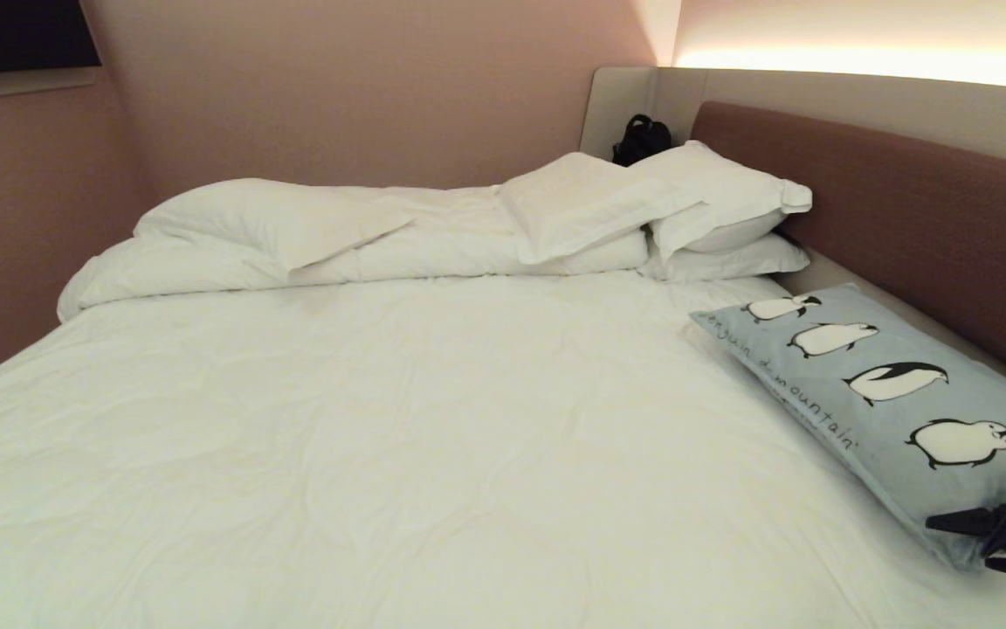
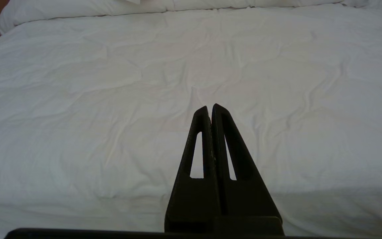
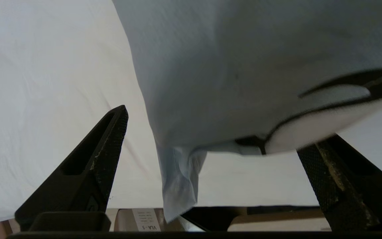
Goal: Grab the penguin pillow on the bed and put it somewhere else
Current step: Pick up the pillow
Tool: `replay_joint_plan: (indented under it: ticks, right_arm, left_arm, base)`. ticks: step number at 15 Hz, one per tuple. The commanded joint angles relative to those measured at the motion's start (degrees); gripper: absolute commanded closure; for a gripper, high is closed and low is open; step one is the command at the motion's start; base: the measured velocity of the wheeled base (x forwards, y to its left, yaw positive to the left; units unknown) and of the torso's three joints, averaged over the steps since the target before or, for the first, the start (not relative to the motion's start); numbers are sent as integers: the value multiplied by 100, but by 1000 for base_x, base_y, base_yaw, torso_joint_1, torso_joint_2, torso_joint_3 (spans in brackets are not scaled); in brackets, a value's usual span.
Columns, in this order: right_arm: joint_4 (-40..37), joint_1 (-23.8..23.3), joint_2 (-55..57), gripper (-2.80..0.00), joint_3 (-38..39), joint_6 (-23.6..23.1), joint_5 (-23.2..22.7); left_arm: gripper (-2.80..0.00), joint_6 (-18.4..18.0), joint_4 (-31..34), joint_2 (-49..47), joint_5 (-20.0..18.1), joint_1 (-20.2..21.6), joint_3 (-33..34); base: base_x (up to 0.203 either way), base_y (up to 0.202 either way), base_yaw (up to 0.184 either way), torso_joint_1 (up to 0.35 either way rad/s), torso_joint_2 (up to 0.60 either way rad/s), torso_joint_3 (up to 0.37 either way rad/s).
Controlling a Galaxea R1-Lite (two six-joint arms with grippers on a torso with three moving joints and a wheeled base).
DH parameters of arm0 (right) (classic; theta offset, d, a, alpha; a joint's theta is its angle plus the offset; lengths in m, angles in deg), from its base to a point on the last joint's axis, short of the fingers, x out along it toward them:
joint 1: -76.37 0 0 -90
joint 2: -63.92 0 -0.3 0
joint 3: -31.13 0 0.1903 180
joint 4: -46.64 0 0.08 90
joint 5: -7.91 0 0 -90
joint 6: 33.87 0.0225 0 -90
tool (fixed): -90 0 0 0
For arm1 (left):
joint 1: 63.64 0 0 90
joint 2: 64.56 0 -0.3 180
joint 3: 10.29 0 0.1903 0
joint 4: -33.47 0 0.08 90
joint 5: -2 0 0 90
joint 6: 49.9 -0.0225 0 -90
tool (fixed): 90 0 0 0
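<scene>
While the soft light-blue cloth penguin pillow (image 1: 887, 411) lies flat on the right side of the big bed with its white sheet (image 1: 398, 437), close beside the brown padded headboard (image 1: 905, 218), the right gripper (image 3: 211, 132) sits at the pillow's near corner. Its black fingers (image 3: 108, 146) are wide apart, one on each side of that corner, not squeezing it. The left gripper (image 2: 210, 108) hangs over the bare sheet with its fingers pressed together. Plain white pillows (image 1: 643, 210) are piled at the far end.

A bedroom: wide white-sheeted bed (image 1: 381, 419), stacked white pillows (image 1: 713, 210), brown padded headboard (image 1: 905, 201), pink walls (image 1: 363, 87).
</scene>
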Motion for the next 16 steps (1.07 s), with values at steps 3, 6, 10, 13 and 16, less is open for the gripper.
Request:
replay_joint_plan:
  ticks: [3,6,10,13,16]
  right_arm:
    - [41,120,166,-280,-90,-6,-27]
    - [56,185,158,0,-108,48,-30]
    - [203,194,131,0,-78,205,-30]
    - [203,194,107,0,-55,205,-30]
    - [203,203,29,0,33,205,-39]
  left_arm:
    - [0,2,-3,-1,2,1,0]
    - [0,2,-3,-1,2,1,0]
    - [0,2,-3,-1,2,1,0]
    - [0,2,-3,-1,2,1,0]
    - [0,2,-3,-1,2,1,0]
  base:
    - [0,0,0,0,0,0]
    - [0,0,0,0,0,0]
    - [0,0,0,0,0,0]
    - [0,0,0,0,0,0]
    - [0,0,0,0,0,0]
